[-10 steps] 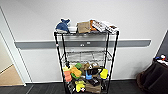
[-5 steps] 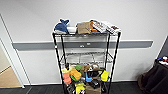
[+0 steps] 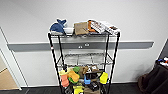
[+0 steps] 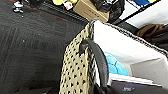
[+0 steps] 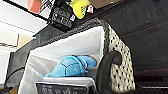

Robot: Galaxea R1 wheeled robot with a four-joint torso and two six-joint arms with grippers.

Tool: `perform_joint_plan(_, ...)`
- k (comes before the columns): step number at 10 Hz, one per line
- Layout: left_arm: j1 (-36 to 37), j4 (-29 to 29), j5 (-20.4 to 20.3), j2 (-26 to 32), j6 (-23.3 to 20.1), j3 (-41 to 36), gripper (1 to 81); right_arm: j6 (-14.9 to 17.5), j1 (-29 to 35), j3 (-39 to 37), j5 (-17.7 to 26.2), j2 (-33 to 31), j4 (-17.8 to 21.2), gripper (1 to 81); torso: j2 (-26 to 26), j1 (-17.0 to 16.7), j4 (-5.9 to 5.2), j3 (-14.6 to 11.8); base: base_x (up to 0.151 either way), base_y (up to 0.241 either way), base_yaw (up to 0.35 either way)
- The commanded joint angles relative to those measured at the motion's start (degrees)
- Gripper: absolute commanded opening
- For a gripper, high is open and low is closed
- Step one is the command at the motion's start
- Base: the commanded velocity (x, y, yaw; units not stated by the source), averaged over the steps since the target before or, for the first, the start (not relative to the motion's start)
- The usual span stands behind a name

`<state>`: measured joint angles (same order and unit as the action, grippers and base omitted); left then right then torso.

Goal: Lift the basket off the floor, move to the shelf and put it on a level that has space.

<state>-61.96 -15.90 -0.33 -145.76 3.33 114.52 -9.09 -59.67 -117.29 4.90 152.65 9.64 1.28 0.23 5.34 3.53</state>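
Observation:
The basket (image 4: pixel 75 72) shows close in the left wrist view: beige weave, pale lining, a dark handle loop (image 4: pixel 98 57) at its end. The right wrist view has the other end of the basket (image 5: pixel 120 65), with its own dark handle (image 5: pixel 107 65). A blue soft toy (image 5: pixel 70 66) lies inside. Dark carpet floor (image 4: pixel 30 50) lies beyond the basket. Ahead in the head view stands the shelf (image 3: pixel 113 62), a black wire rack against the white wall. Its middle level (image 3: pixel 83 59) is a nearly bare silvery grid.
The top tier carries a blue whale toy (image 3: pixel 58 27), a brown box (image 3: pixel 81 28) and packets (image 3: pixel 102 27). The bottom tier is crowded with colourful toys (image 3: pixel 82 77). A dark bag (image 3: pixel 155 80) sits at the right. Tan wooden flooring (image 3: pixel 7 80) lies at the left.
The rack looks slightly larger and more centred in the head view, so the camera has come a little closer. Nothing on the rack has moved.

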Motion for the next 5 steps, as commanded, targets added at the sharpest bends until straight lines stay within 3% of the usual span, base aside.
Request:
perform_joint_plan(1, 6.37, 0.6, 1.03, 1.79, 0.28, -0.97, 1.0, 0.04, 7.15, 1.02, 1.34, -1.01, 0.46, 1.0, 0.0, 0.0, 0.0, 0.0, 0.112, 0.0, 0.0)
perform_joint_plan(5, 6.37, 0.52, 1.03, 1.87, 0.28, -1.05, 1.0, 0.04, 7.15, 1.19, 1.34, -0.92, 0.46, 1.0, 0.0, 0.0, 0.0, 0.0, 0.113, 0.0, 0.0)
